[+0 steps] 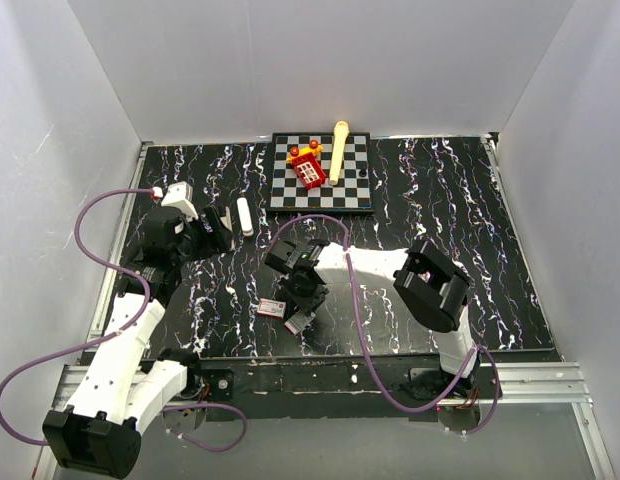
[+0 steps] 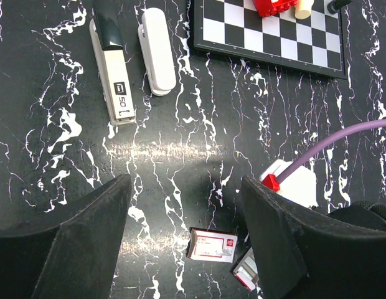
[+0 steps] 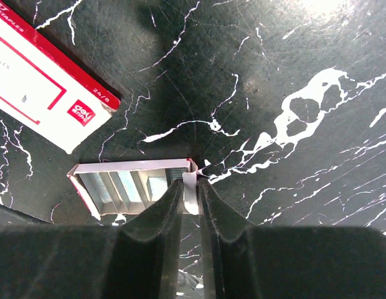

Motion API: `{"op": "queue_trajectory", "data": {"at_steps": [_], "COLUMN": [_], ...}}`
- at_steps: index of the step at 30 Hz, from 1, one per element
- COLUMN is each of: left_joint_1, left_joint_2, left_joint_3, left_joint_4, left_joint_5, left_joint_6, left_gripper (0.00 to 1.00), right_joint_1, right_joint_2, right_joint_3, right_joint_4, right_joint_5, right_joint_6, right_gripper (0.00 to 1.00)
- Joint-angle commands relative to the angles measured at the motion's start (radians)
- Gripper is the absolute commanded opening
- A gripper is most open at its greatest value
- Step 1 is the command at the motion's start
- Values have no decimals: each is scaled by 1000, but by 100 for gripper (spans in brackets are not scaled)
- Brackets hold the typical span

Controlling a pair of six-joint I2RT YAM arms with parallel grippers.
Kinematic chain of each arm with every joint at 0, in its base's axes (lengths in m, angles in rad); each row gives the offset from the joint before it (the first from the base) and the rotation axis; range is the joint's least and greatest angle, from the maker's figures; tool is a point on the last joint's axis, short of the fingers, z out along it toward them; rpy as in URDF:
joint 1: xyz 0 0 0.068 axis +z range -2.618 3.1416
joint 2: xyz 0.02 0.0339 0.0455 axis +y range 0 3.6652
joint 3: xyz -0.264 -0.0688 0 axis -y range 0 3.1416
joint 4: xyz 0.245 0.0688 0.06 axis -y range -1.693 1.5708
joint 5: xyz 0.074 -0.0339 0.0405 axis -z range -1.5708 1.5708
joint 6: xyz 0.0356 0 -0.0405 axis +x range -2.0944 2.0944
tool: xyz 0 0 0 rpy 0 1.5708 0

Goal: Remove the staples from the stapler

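Observation:
The stapler, silvery-grey with a black rear end, lies flat at the table's back left, beside a white rounded piece. No staples show at the stapler. My left gripper hangs open above the table, holding nothing, with the stapler well ahead of its left finger. My right gripper is down at the table's front middle. Its jaws are shut on the end wall of a small open cardboard tray with silvery strips lying in it.
A red-and-white flat box lies just left of the tray. A chessboard at the back carries a red brick block, a cream stick and small pieces. Purple cables loop off both arms.

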Motion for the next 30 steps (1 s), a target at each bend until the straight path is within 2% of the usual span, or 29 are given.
{"op": "queue_trajectory", "data": {"at_steps": [1,5,8,14,18,21,30], "left_joint_1": [5,5,5,7,7,3,-6], "left_joint_2": [5,20,55,98,117,117,187], "left_joint_3": [-13,-23,-24,-72,-124,-167,-234], "left_joint_4": [22,20,2,-12,-23,-24,-9], "left_joint_5": [18,31,37,72,92,109,164], "left_joint_6": [2,-11,-45,-146,-209,-254,-297], "left_gripper": [70,70,65,42,17,2,0], "right_joint_1": [-3,-5,-8,-43,-55,-58,-58], "right_joint_2": [24,27,25,-22,-58,-58,-73], "right_joint_3": [18,21,22,-41,-78,-83,-83], "right_joint_4": [-32,-49,-64,-46,-21,-15,35], "right_joint_5": [5,11,28,37,29,26,9], "right_joint_6": [1,9,21,58,88,117,212], "right_gripper": [20,10,1,1,1,1,1]}}
